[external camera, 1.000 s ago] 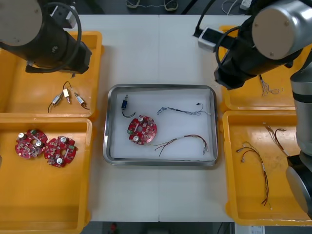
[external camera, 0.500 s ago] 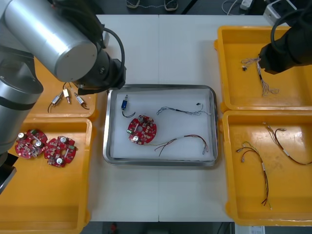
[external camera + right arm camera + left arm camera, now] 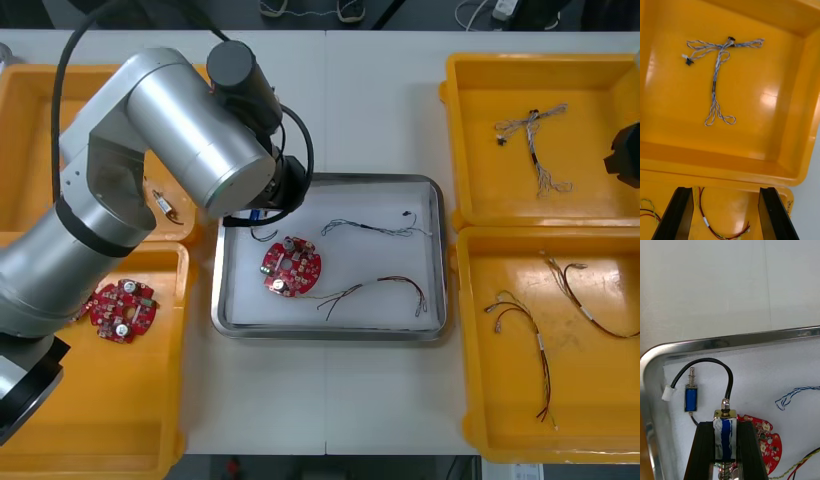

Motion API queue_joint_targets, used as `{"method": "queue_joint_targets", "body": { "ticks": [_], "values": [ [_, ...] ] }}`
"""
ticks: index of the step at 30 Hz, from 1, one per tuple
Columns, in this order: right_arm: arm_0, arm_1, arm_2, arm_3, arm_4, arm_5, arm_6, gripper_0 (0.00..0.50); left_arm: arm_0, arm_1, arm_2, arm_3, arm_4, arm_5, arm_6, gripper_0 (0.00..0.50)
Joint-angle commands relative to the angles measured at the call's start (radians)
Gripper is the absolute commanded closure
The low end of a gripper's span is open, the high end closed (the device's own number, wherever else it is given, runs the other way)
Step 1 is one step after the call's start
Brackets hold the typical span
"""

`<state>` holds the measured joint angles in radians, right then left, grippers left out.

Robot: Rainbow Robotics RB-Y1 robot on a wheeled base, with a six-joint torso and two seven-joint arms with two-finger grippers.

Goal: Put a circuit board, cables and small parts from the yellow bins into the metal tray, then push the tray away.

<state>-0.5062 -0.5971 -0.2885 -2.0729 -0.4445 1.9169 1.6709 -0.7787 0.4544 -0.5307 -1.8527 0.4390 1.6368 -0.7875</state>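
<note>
far-left yellow bin [image 3: 40, 130]: three spare small metal parts [image 3: 165, 208] lying in it
near-left yellow bin [image 3: 60, 420]: spare circuit board [image 3: 122, 308]

left arm reaches over the far-left corner of the metal tray [image 3: 330, 181]. left gripper [image 3: 725, 426] is clenched on a blue-banded small metal part [image 3: 725, 438], fingers [image 3: 703, 450] apart by just its width

key relation: the part's long axis runs along the fingers, nut end poking past the tips toward the tray's far rim. It hangs over the white tray floor, between the wired small part [image 3: 690, 397] lying flat near the tray's left wall and the tray circuit board [image 3: 767, 444], which is just beside the fingers. Can't tell if it touches the floor

my read: release comes next. The spot looks ok, but the board edge and the wired part's black lead are close, so it could land on either

further right in the tray: blue and white cable [image 3: 375, 229], red and yellow cable [image 3: 378, 290]. Loading looks nearly done, push not yet done

far-right yellow bin [image 3: 600, 70]: two twisted bin cables [image 3: 717, 75]
near-right yellow bin [image 3: 600, 420]: red and yellow bin cables [image 3: 530, 330]

right gripper [image 3: 724, 213] hovers over the wall between those two bins, fingers spread wide, nothing in them, well apart from the tray. Left arm is the nearer one for the push
</note>
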Motion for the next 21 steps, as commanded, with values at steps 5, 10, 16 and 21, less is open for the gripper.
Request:
{"method": "queue_joint_targets", "body": {
  "ticks": [5,10,16,21],
  "values": [
    [0.130,-0.038,-0.126,-0.055,-0.077,0.003,-0.054,0.000,-0.005,-0.028,-0.094,0.089,-0.037,-0.132,0.050,0.500],
    [0.181,-0.033,-0.130,-0.079,-0.077,0.003,-0.068,0.000,-0.004,-0.028,-0.117,0.132,-0.039,-0.170,0.048,0.500],
    [0.216,-0.007,-0.146,-0.085,-0.086,0.003,-0.077,0.000,-0.004,-0.029,-0.143,0.176,-0.048,-0.218,0.050,0.499],
    [0.236,0.051,-0.162,-0.108,-0.083,0.003,-0.085,0.000,-0.005,-0.028,-0.146,0.176,-0.048,-0.219,0.056,0.499]
  ]
}}
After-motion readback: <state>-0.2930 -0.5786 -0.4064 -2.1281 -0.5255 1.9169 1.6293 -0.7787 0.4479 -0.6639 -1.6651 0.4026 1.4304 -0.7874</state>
